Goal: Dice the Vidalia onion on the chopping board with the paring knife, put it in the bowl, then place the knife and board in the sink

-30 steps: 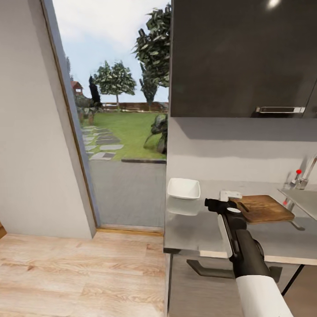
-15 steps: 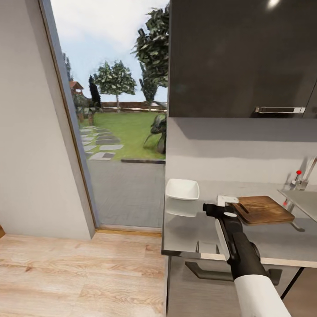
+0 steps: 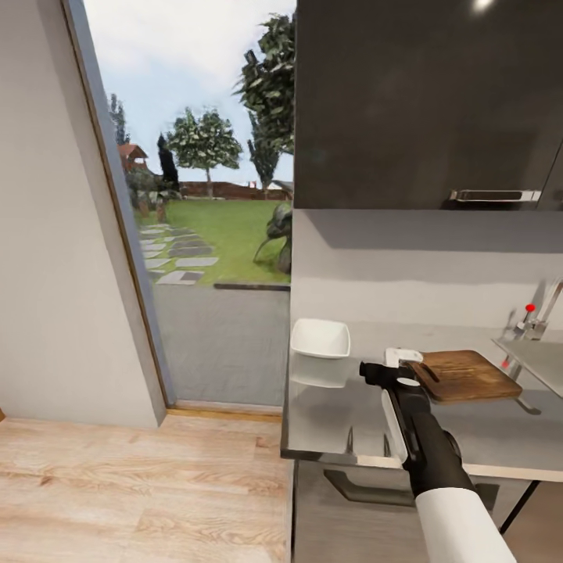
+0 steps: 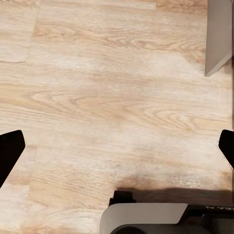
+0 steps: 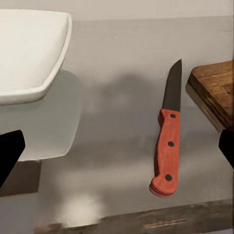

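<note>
The right gripper (image 3: 395, 367) hangs low over the countertop (image 3: 485, 430), at the end of a black-and-white arm stretched out from the robot. Its jaws stand wide apart and hold nothing: in the right wrist view only the two dark fingertips (image 5: 9, 153) show, one at each side edge. The paring knife (image 5: 166, 146) lies flat on the grey surface between them, closer to the one by the board than to the one by the bowl. Its red handle points toward the counter's front edge and its dark blade away from it. Nothing touches it.

The chopping board (image 3: 465, 374) lies just beside the knife, toward the sink, and a corner of it (image 5: 217, 90) shows close to the blade. The white bowl (image 3: 320, 338) sits on the knife's other side, near the end of the counter. From the head view the knife itself seems hidden behind the wrist, so I go by the wrist camera for it.

The sink (image 3: 539, 356) is at the far right, with its tap and red-tipped lever (image 3: 531, 308).

The left gripper (image 4: 117, 146) hangs over the light wood floor (image 4: 112, 97), jaws spread wide and empty, its fingertips (image 4: 9, 151) at the picture's edges.

Beyond the counter's end a tall window (image 3: 203, 195) looks onto a lawn and trees.
</note>
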